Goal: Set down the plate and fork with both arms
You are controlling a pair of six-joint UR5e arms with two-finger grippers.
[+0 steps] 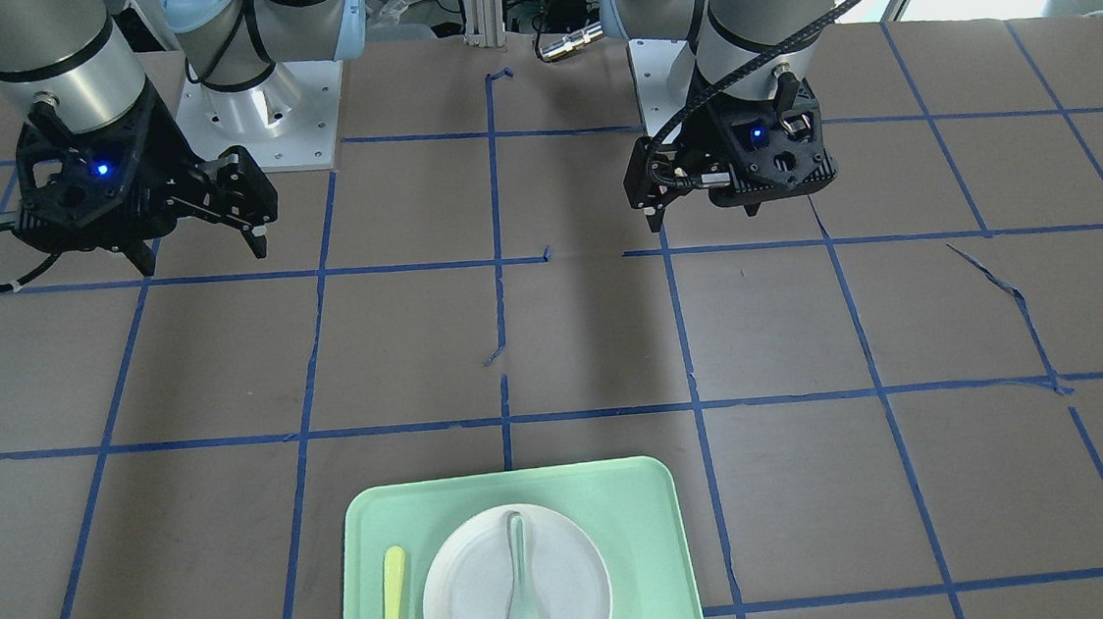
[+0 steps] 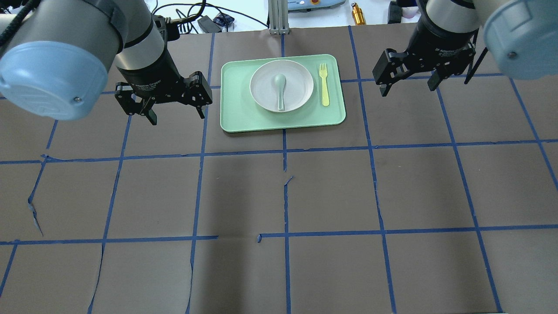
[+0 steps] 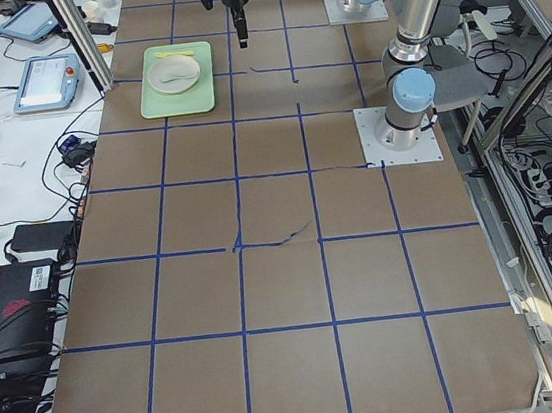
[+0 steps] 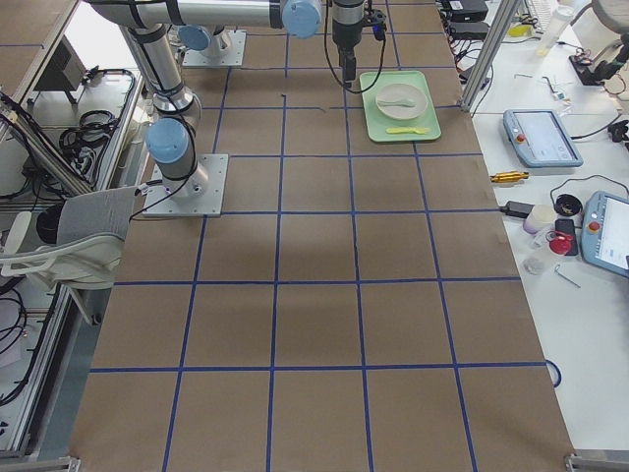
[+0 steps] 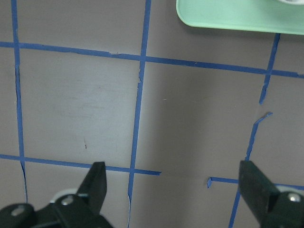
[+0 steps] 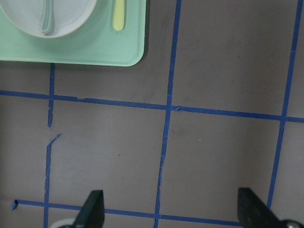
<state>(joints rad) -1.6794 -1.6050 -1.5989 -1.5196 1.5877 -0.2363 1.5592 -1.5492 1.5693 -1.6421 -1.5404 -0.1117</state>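
The off-white plate (image 2: 298, 87) sits in the middle of the mint-green tray (image 2: 283, 120) at the table's far centre. The yellow-green fork (image 2: 324, 84) lies on the tray to the plate's right, tines pointing away. In the front-facing view the plate (image 1: 471, 601) and fork (image 1: 393, 607) are near the bottom edge. My left gripper (image 2: 178, 117) hovers open and empty left of the tray. My right gripper (image 2: 407, 89) hovers open and empty right of it. The right wrist view shows the plate (image 6: 71, 14) and fork (image 6: 118, 16) at its top left.
A pale teal-grey spoon (image 2: 279, 89) lies on the plate, bowl at the far end. The tray's corner shows at the top of the left wrist view (image 5: 237, 16). Brown paper with blue tape lines (image 2: 285, 150) covers the table. Cables and devices lie beyond the far edge.
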